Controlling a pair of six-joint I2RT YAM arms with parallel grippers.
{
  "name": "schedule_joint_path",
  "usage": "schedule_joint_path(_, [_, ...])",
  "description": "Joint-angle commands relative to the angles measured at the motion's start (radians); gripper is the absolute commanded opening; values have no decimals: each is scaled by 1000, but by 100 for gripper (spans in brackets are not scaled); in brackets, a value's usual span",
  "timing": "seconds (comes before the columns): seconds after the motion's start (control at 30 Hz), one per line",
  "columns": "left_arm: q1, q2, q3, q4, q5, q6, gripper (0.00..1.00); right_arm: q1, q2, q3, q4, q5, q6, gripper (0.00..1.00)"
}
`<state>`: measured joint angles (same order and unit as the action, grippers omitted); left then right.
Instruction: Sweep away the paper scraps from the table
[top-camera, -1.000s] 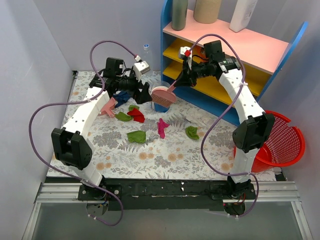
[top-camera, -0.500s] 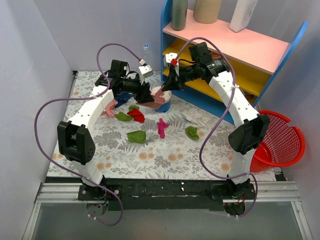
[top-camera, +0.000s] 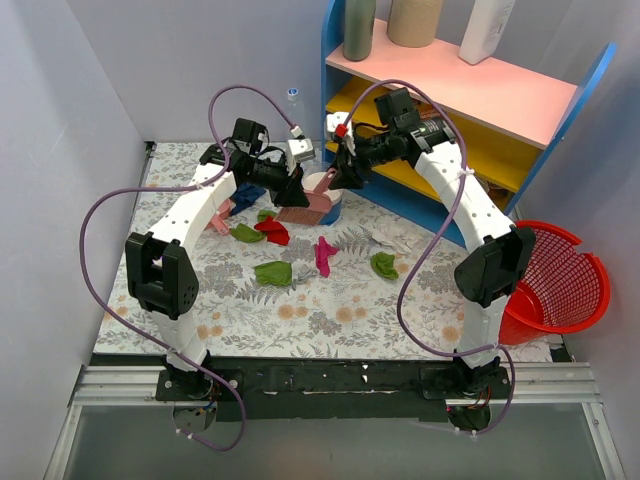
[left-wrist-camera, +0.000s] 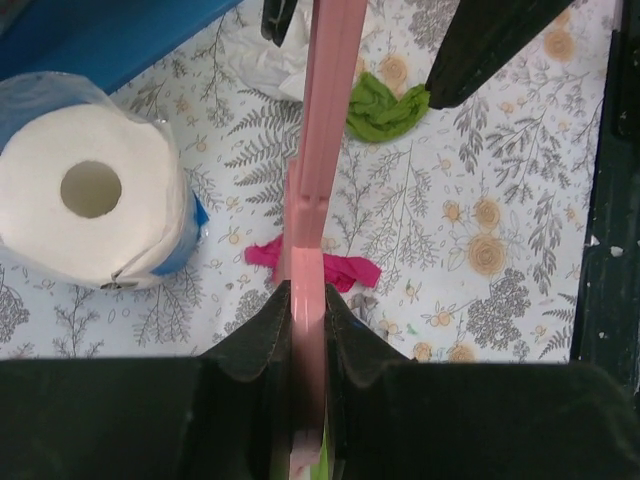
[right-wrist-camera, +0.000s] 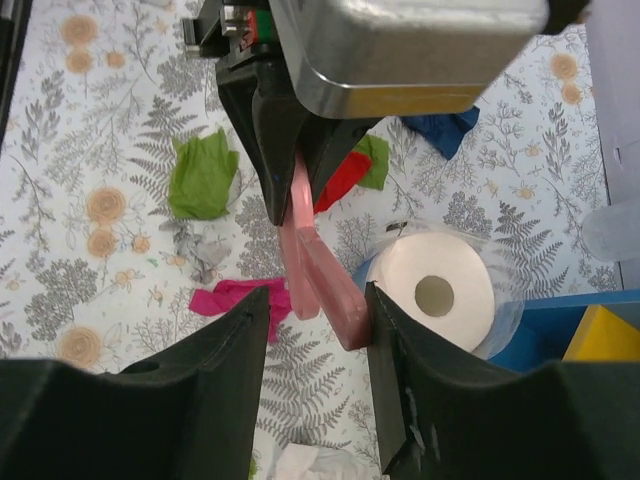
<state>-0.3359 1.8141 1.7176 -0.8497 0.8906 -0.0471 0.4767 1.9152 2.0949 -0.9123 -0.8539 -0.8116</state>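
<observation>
Pinching the stiff pink plastic brush (left-wrist-camera: 328, 120) at its head: left gripper (left-wrist-camera: 307, 295) clamped, right gripper (right-wrist-camera: 315, 300) spread around it. Small crumpled coloured paper scraps (top-camera: 272, 272), scattered mid floral-cloth table (top-camera: 300, 320), look light and soft; sweep them, don't grasp.

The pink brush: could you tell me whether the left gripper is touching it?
Touching. The left wrist view shows the left gripper with jaws pressed on both sides of the pink brush head.
</observation>
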Motion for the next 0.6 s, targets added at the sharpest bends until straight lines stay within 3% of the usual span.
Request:
schedule_joint_path(0.0, [12, -16, 53, -43, -116, 108, 0, 28, 1, 31, -134, 41, -86, 50])
schedule_joint_path(0.57, [-35, -102, -38, 78, -133, 113, 0, 51, -13, -78, 19, 3, 98, 41])
